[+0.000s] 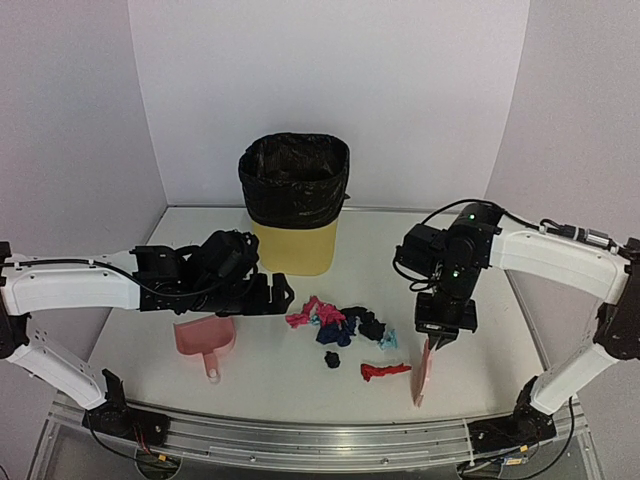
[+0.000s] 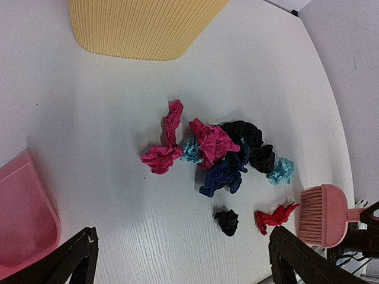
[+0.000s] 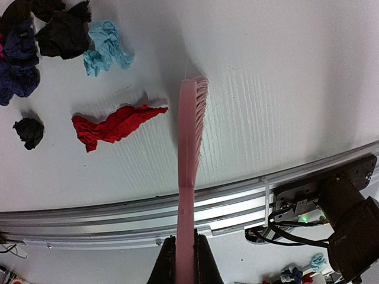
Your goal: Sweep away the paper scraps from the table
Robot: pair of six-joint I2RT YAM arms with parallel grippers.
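Right gripper [image 3: 184,257] was clamped on the handle of the pink brush [image 3: 190,136]. The brush was held edge-on, bristles down toward the worktop [image 1: 300,385]. I could not tell whether the bristles touched. The brush stood right of the pile, which I judged to be staging for a leftward stroke.

The paper scraps [image 2: 222,154] lay bunched mid-worktop, near side of the yellow bin [image 1: 293,245]. A red scrap [image 3: 115,125] and a small dark wad [image 3: 29,131] lay apart from the bunch, nearer the front rail. The red one was just beside the bristles.

Left gripper [image 1: 280,295] hung left of the pile, its fingers spread wide and holding nothing. The pink dustpan [image 2: 23,225] lay loose on the worktop under that arm. My judgement was that the pan needed grasping before any sweep.
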